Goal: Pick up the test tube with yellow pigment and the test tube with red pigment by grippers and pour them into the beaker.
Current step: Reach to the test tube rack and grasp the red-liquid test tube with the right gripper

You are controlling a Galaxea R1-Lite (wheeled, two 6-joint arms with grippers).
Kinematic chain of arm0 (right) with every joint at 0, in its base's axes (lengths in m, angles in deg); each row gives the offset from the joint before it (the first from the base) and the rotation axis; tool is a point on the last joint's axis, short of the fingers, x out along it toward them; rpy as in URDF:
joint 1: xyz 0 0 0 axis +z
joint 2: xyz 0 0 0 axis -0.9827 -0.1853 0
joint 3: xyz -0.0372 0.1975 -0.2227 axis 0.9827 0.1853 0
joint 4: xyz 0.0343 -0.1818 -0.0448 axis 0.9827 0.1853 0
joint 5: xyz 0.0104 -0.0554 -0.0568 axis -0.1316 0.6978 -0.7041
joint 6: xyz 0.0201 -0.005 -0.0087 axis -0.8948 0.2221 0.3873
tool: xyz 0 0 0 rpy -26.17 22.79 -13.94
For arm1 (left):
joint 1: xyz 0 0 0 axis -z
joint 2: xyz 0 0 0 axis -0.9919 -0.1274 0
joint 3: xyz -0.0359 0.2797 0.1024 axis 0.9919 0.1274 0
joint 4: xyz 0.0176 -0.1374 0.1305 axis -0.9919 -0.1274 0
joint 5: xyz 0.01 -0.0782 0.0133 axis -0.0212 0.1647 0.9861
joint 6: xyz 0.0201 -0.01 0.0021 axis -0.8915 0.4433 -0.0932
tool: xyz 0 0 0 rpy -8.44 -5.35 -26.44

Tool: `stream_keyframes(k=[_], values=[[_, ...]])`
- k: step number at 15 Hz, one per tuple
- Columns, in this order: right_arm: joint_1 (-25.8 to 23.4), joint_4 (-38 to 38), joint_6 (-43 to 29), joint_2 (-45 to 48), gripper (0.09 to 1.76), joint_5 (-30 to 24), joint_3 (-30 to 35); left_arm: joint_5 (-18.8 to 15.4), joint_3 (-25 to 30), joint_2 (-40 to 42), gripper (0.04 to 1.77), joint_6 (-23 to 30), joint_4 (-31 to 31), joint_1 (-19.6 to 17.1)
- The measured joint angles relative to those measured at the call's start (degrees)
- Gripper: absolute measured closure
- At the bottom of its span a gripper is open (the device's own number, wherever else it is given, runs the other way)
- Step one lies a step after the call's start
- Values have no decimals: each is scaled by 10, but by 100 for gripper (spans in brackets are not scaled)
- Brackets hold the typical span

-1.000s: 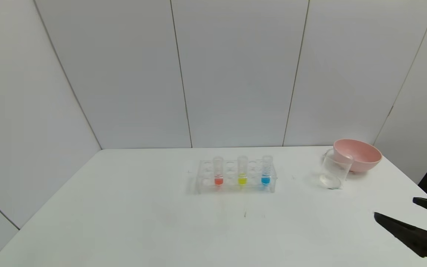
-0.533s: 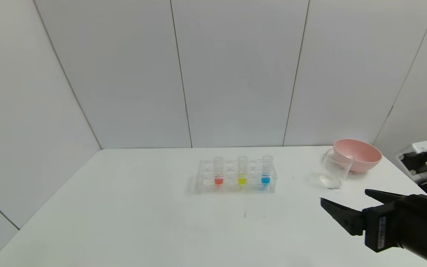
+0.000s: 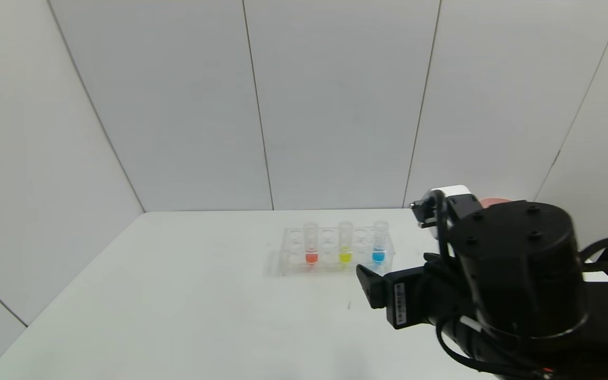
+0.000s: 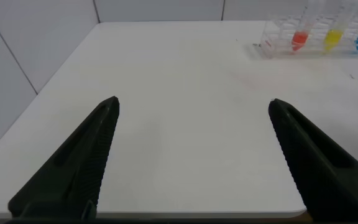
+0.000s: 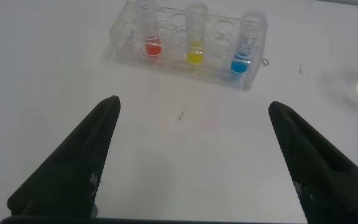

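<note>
3 tubes: red tube [image 3: 311, 244], yellow tube [image 3: 345, 243] and a blue one [image 3: 379, 242] stand upright in the rack [image 3: 335, 250], 12 o'clock on the tabletop [image 3: 177, 295].
Change: right gripper [image 5: 194, 158] swung in from the 4 o'clock edge toward the rack.
Right jaws: wide open, empty.
Left gripper [image 4: 194, 155]: parked, spread, empty.
Beaker: now hidden behind the arm.
Meaning: pickup not yet begun.
</note>
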Motion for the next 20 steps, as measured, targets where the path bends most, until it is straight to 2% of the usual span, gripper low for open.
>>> stream_keyframes(k=[5,11,16,20], values=[[18,7,-1,-122,14,20,-126,0,0,0,9,0,0,0],[26,61,-9,-245,14,46,-286,0,0,0,9,0,0,0],[11,71,-17,-338,14,59,-392,0,0,0,9,0,0,0],[-21,75,-13,-406,14,60,-476,0,0,0,9,0,0,0]])
